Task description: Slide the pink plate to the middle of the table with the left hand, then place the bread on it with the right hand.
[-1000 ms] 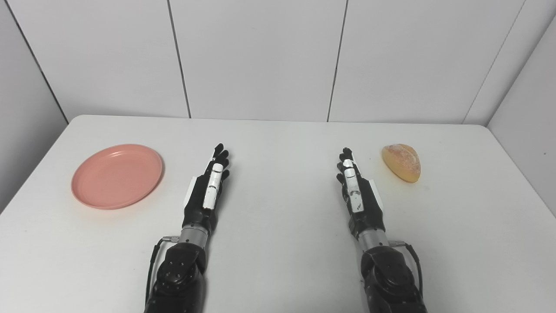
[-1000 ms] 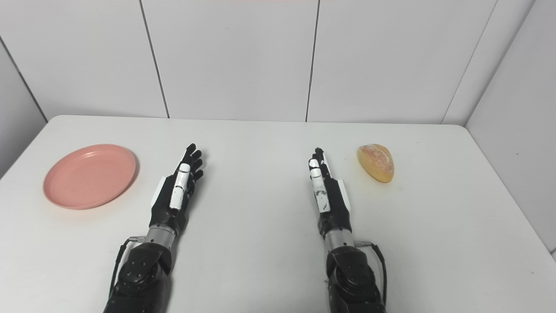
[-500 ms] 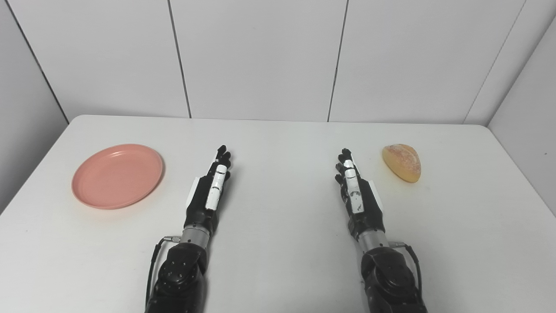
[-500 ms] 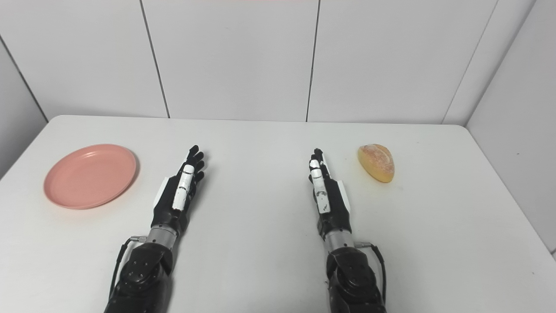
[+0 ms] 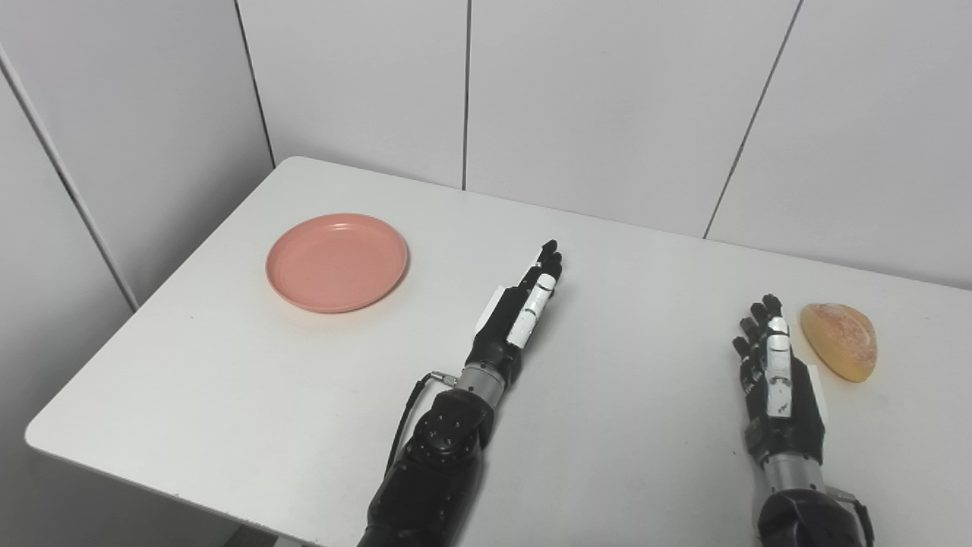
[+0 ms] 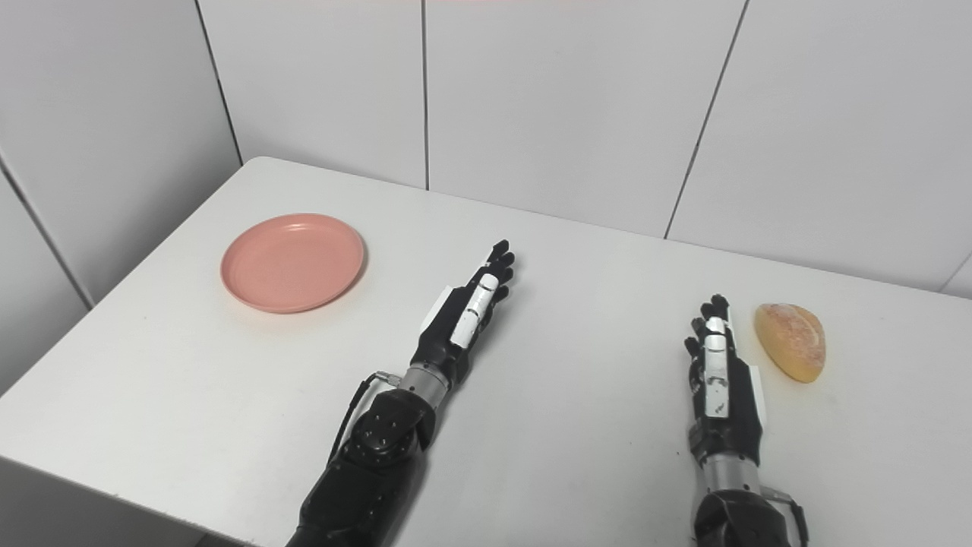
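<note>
While both hands are lying empty with fingers extended, left hand (image 5: pixel 520 315) well apart from round pink plastic plate (image 5: pixel 336 262) near desk's far-left corner, right hand (image 5: pixel 774 380) just beside golden bread roll (image 5: pixel 839 340); overshooting risks pushing plate off the left edge.

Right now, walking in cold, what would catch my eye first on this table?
Probably the pink plate, bright against the white table on its left side. Next, two black robot hands lying open: the left hand near the middle, the right hand just beside a golden bread roll at the right.
</note>
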Robot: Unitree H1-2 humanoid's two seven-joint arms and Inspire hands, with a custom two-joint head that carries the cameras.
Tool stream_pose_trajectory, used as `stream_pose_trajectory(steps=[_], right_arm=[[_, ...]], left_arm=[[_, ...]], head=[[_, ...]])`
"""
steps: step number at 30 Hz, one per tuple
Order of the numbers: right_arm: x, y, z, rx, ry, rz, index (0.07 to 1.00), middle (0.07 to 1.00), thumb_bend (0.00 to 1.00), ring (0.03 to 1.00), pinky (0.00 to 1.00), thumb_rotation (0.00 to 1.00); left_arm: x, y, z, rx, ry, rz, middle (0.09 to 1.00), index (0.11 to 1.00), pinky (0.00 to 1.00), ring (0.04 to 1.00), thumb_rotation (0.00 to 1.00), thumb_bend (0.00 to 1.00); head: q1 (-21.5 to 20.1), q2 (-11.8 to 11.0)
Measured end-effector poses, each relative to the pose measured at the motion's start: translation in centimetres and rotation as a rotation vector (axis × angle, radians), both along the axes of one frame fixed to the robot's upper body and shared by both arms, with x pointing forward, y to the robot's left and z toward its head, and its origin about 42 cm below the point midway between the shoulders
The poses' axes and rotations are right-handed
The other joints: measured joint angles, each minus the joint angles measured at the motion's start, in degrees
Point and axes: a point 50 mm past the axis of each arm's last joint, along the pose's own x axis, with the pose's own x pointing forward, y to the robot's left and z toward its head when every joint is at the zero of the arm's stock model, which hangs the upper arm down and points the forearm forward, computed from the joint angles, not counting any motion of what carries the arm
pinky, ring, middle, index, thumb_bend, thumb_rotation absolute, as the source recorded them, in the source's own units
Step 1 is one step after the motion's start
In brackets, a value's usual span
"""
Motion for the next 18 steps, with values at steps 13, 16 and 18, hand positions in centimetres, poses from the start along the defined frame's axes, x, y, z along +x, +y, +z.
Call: stream_pose_trajectory(steps=[13,16,18], right_arm=[[0.0,-0.1,0.1,0.001,-0.005,0.017,1.0,1.0,0.78,1.0,1.0,0.91],[0.0,-0.2,0.1,0.001,-0.005,0.017,1.0,1.0,0.79,1.0,1.0,0.91],[0.0,-0.3,0.1,0.0,-0.005,0.017,1.0,1.0,0.79,1.0,1.0,0.91]], left_arm=[[0.4,3.3,0.8,-0.097,-0.005,0.122,0.93,0.925,0.96,0.947,1.0,0.67],[1.0,4.7,1.8,-0.137,-0.023,0.171,0.909,0.905,0.94,0.926,1.0,0.69],[1.6,5.6,2.8,-0.164,-0.045,0.195,0.885,0.883,0.91,0.9,1.0,0.7]], head=[[0.26,0.17],[0.35,0.26],[0.26,0.26]])
